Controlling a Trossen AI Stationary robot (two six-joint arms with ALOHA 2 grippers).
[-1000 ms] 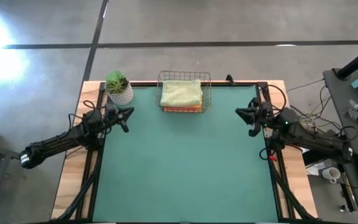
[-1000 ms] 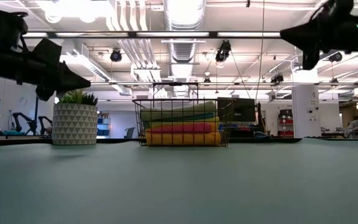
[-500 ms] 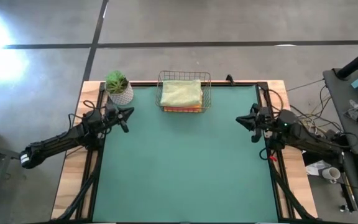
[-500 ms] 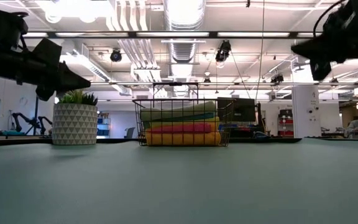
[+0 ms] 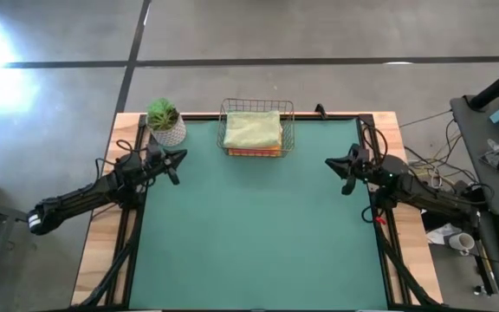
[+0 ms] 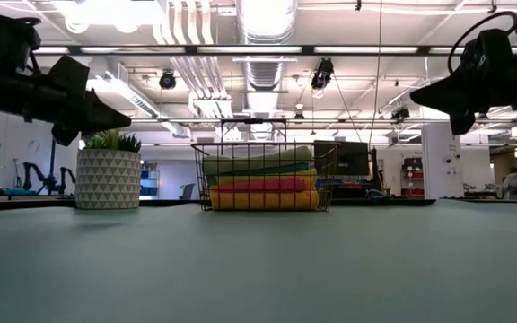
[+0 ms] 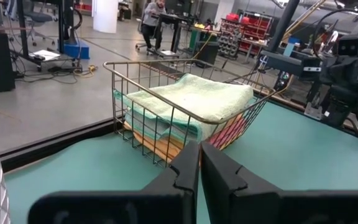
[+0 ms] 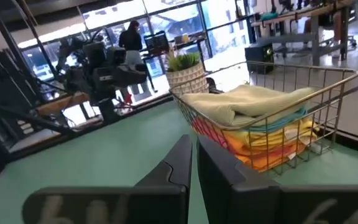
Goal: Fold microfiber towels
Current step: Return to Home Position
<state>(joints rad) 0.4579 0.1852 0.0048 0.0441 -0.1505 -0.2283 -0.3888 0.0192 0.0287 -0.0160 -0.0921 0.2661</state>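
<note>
The right gripper [image 5: 331, 164] has dropped lower and edged a little further in over the tabletop than a second ago, while the left arm has not shifted. The microfiber towels [image 6: 259, 178] lie folded in one neat stack inside the wire basket [image 5: 223, 113], which stands at the middle of the tabletop's far edge. The pale sage green towel [image 5: 252, 130] is on top; the low view shows teal, yellow, pink and orange layers beneath it, the orange one at the bottom. Nothing touches the stack or the basket.

The right gripper hangs in the air above the right edge of the green mat [image 5: 249, 234], well apart from the basket, its tip pointing inward across the tabletop. Its wrist view shows its jaws closed on nothing.

The left gripper [image 5: 181, 156] hovers over the left edge of the mat, near a potted plant [image 5: 165, 121] that stands beside the basket at the far left corner. Its jaws are also closed and empty.

The rest of the mat is bare. People stand in the room far behind the tabletop
</note>
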